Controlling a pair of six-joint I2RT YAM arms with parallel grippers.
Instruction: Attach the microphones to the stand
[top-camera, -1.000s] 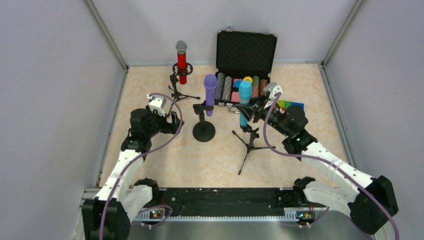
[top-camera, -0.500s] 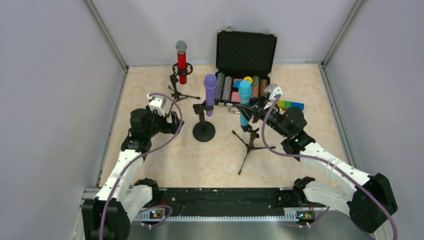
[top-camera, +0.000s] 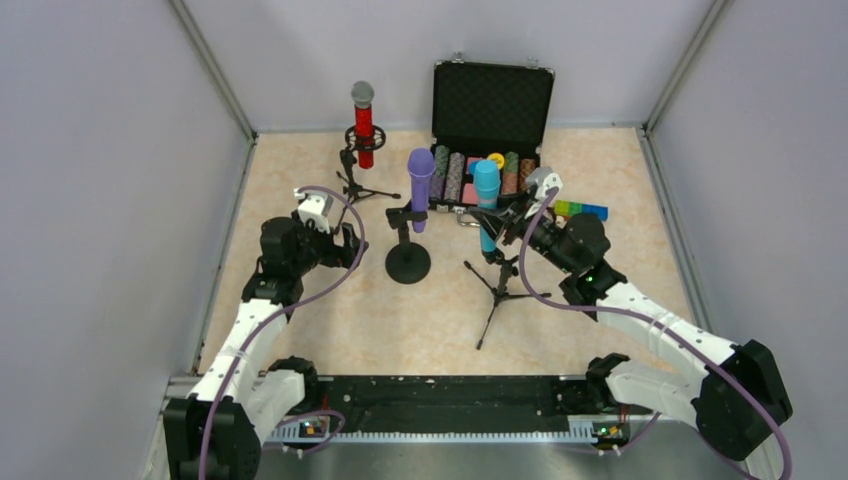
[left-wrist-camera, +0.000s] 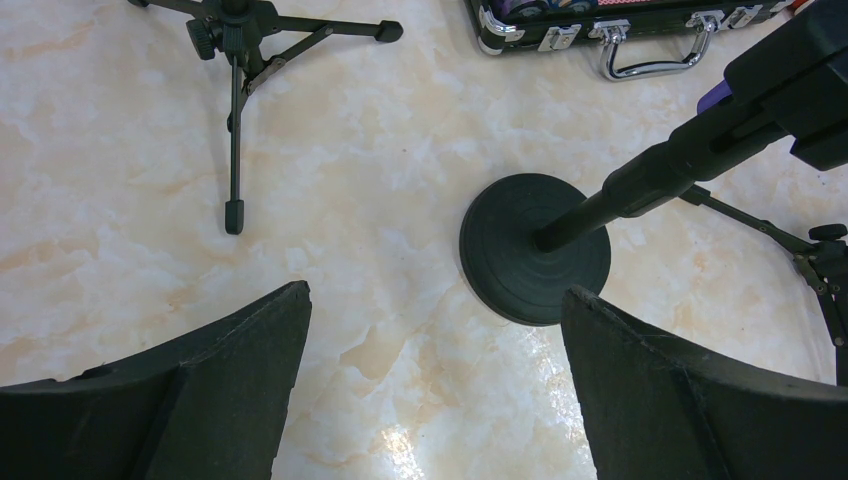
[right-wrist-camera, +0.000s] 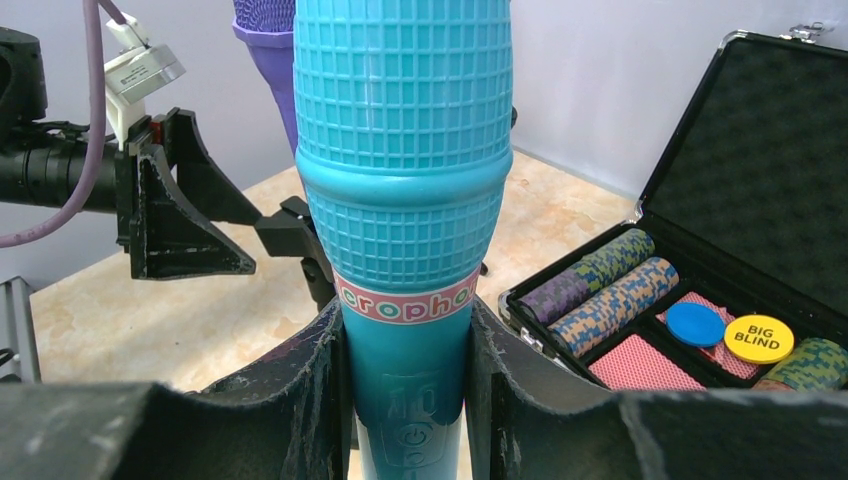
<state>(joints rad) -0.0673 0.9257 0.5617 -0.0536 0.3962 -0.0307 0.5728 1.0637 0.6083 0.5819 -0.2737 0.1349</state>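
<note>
Top external view: the red microphone (top-camera: 363, 122) stands upright in the far tripod stand (top-camera: 352, 182), and the purple microphone (top-camera: 421, 185) stands upright in the round-base stand (top-camera: 408, 262). Both have stayed put over the last second. The right gripper (top-camera: 503, 228) holds the turquoise microphone (top-camera: 486, 195) upright above the near tripod stand (top-camera: 497, 285). In that second the right arm has held this microphone almost still over the holder. Whether its lower end is already in the holder cannot be told here. The left gripper (top-camera: 350, 245) has not moved and rests left of the round-base stand. Left wrist view: the jaws stand wide apart with nothing between them, and the marble floor, the disc base and three legs of the far tripod lie beyond. Right wrist view: the jaws are narrowed onto the turquoise handle just below its pink band (right-wrist-camera: 405, 300), both fingers pressed against the plastic, with the mesh head above. An open case (right-wrist-camera: 760, 170) of poker chips sits behind to the right. Judgement: two of three microphones are mounted. The remaining step is seating the turquoise one and releasing it only once the holder bears its weight.
</note>
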